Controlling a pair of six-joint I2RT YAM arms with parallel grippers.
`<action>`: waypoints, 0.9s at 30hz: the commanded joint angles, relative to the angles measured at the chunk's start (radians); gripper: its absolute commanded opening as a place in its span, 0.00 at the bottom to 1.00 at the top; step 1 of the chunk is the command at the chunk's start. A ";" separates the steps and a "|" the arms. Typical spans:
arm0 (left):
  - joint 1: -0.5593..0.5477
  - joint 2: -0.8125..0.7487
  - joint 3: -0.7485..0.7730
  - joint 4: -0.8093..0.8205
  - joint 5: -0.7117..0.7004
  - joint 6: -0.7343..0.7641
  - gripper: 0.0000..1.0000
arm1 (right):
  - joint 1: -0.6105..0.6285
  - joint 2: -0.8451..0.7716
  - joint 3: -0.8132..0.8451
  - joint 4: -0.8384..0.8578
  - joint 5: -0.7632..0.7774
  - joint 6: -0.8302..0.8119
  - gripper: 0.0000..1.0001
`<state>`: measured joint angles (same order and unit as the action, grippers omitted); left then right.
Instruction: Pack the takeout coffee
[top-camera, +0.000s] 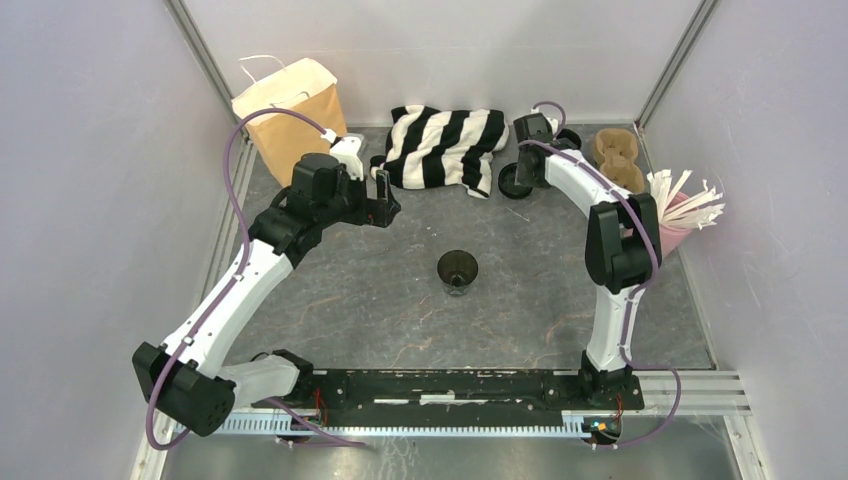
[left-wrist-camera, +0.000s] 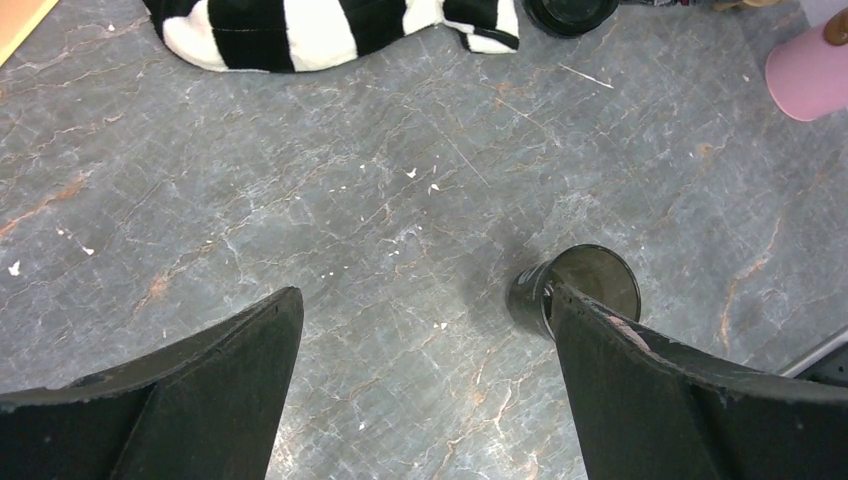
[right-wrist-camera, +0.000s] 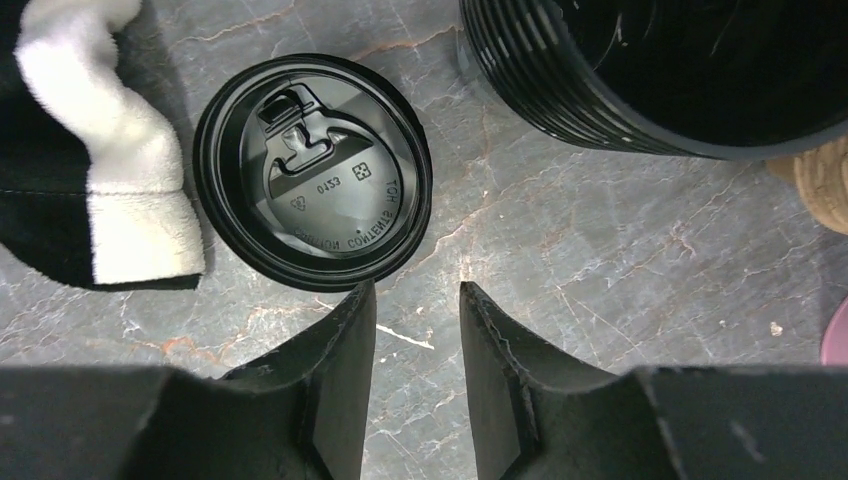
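Note:
A round black plastic lid (right-wrist-camera: 312, 172) lies just beyond my right gripper's fingertips, next to the striped cloth. I see it from straight above and cannot tell whether a cup stands under it. It shows as a black disc in the top view (top-camera: 515, 180). My right gripper (right-wrist-camera: 415, 288) is open a little and empty, over the table at the back (top-camera: 527, 155). A lidless black cup (top-camera: 457, 270) stands upright mid-table, and in the left wrist view (left-wrist-camera: 590, 280) it is partly behind one finger. My left gripper (left-wrist-camera: 422, 292) is wide open and empty, near the cloth's left end (top-camera: 385, 205).
A brown paper bag (top-camera: 285, 110) stands at the back left. A black-and-white striped cloth (top-camera: 440, 145) lies at the back middle. A ribbed black open cup (right-wrist-camera: 650, 70) is beside the lid. A cardboard carrier (top-camera: 618, 160) and a pink cup of white sticks (top-camera: 680, 210) stand at the right.

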<state>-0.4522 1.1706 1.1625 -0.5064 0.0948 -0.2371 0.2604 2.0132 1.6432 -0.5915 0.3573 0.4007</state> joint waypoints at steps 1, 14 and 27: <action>-0.005 -0.005 0.038 -0.008 -0.034 0.062 1.00 | 0.007 0.016 0.041 0.039 0.078 0.049 0.41; -0.005 0.014 0.050 -0.010 -0.022 0.070 1.00 | 0.006 0.113 0.129 0.021 0.133 0.002 0.37; -0.004 0.009 0.045 -0.010 -0.021 0.075 1.00 | 0.004 0.159 0.176 0.036 0.151 -0.047 0.28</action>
<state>-0.4522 1.1847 1.1717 -0.5301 0.0792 -0.2359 0.2661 2.1654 1.7718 -0.5762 0.4599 0.3721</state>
